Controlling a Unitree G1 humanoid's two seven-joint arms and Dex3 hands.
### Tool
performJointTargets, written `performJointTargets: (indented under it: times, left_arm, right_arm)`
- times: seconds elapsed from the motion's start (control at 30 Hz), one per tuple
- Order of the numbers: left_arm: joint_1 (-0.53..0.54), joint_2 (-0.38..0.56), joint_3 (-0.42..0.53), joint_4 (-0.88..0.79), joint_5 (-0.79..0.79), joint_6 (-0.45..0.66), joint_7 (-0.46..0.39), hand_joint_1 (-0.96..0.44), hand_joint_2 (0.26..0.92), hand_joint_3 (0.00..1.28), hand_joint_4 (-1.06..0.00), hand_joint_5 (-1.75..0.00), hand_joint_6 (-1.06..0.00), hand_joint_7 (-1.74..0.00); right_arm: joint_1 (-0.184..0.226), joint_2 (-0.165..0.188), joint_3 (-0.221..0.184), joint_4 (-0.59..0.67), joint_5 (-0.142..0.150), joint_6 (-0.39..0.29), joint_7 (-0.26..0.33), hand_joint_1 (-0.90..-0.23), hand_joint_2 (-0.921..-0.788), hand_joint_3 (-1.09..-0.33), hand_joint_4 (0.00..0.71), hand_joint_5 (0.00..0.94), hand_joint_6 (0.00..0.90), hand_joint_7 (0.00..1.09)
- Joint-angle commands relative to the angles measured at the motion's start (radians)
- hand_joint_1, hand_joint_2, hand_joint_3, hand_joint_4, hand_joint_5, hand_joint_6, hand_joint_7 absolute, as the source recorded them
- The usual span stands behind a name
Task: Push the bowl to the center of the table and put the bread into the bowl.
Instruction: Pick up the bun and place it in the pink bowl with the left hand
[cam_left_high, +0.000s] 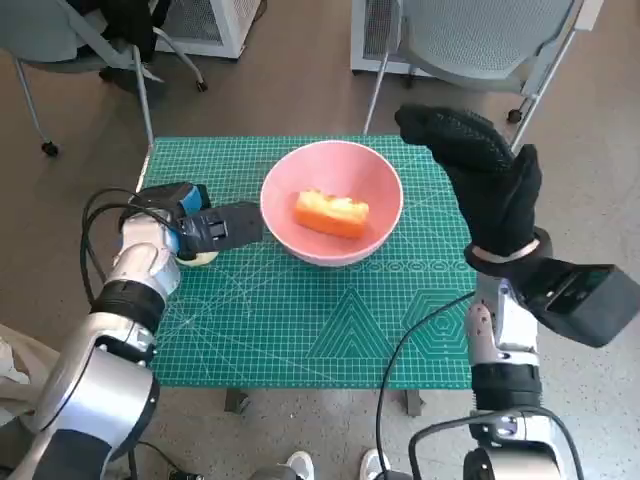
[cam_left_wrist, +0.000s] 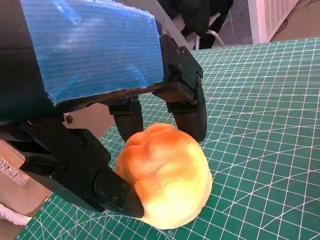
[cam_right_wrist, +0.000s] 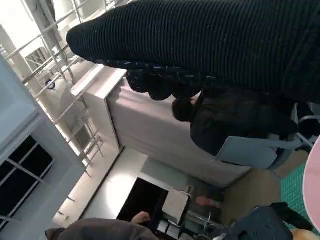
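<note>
While the pink bowl (cam_left_high: 332, 200) is sitting near the middle of the green cutting mat (cam_left_high: 300, 320) that is covering the desk, a rectangular orange-yellow piece of bread (cam_left_high: 331, 213) is lying inside it. At the left edge of the mat, the left hand (cam_left_high: 200, 228) is lying low, with its black fingers (cam_left_wrist: 187, 107) closing around a round bread roll (cam_left_wrist: 165, 175); in the left wrist view the fingers are touching the roll on its far side and the thumb part is pressing against its near side, and the roll is resting on the mat. In the head view only a pale bit of this roll is showing under the hand, just beside the bowl's left rim. The right hand (cam_left_high: 480, 175) in its black knitted glove is hovering in the air over the right part of the mat, beside the bowl and not touching it, with its fingers stretched out and holding nothing. In the right wrist view the glove is filling the upper part, and a person (cam_right_wrist: 220, 120) in dark clothes is showing behind it.
</note>
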Motion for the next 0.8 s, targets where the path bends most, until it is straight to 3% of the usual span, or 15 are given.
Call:
performJointTargets:
  times: [0.03,0.2,0.3,0.8]
  left_arm:
    - [0.012,0.010,0.003,-0.001,-0.004,0.001,-0.018,0.00,0.920,0.07,-0.66,-1.18,-0.64,-1.18]
    - [0.003,0.014,0.010,-0.009,-0.010,0.003,-0.028,0.00,0.918,0.08,-0.74,-1.19,-0.58,-1.13]
    - [-0.007,0.019,0.018,-0.021,-0.015,0.004,-0.038,0.00,0.913,0.07,-0.76,-1.19,-0.59,-1.10]
    - [-0.026,0.046,0.065,-0.149,-0.035,0.037,-0.072,0.00,0.901,0.07,-0.75,-1.23,-0.66,-1.01]
  right_arm:
    - [0.006,0.006,-0.001,0.013,0.002,0.003,0.002,-0.695,-0.921,-0.856,0.043,0.003,-0.001,0.31]
    - [0.012,0.006,0.001,0.004,0.001,0.003,-0.001,-0.695,-0.921,-0.858,0.042,0.002,-0.001,0.31]
    - [0.010,0.005,-0.001,0.008,0.003,0.003,0.002,-0.695,-0.921,-0.858,0.042,0.001,-0.001,0.31]
    - [0.003,0.003,-0.004,0.015,0.008,0.006,0.008,-0.696,-0.921,-0.856,0.044,0.002,-0.001,0.31]
